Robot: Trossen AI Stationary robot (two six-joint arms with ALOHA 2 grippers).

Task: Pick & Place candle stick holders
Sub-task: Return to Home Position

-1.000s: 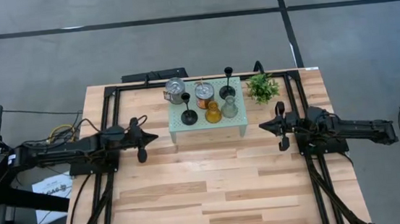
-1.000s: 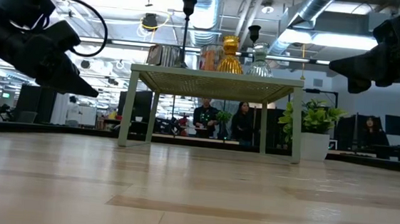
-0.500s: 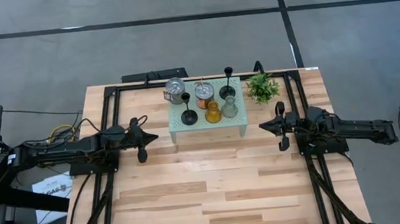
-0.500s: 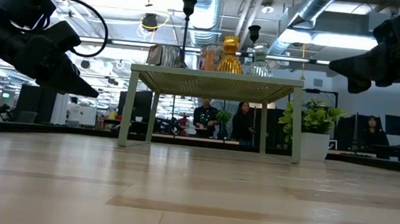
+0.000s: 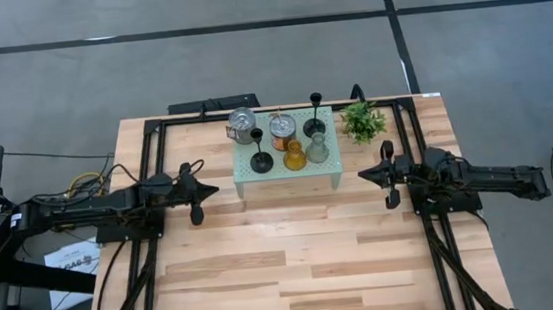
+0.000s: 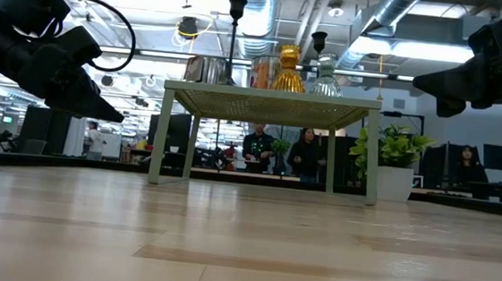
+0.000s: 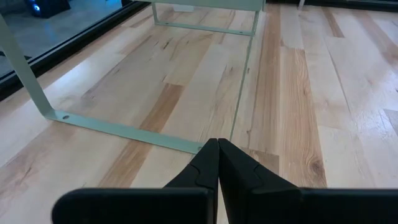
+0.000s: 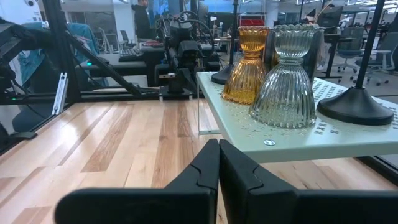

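Observation:
Four candle stick holders stand on the pale green perforated stand: two black stemmed ones, an amber glass one and a clear glass one, beside a silvery mug and an orange-brown jar. My left gripper hovers shut and empty left of the stand. My right gripper hovers shut and empty right of it. The right wrist view shows the amber and clear holders and a black round base on the stand's top.
A small green potted plant stands on the table right of the stand. Bare wooden table lies in front of the stand. The stand's legs rest on the table. People show in the room behind.

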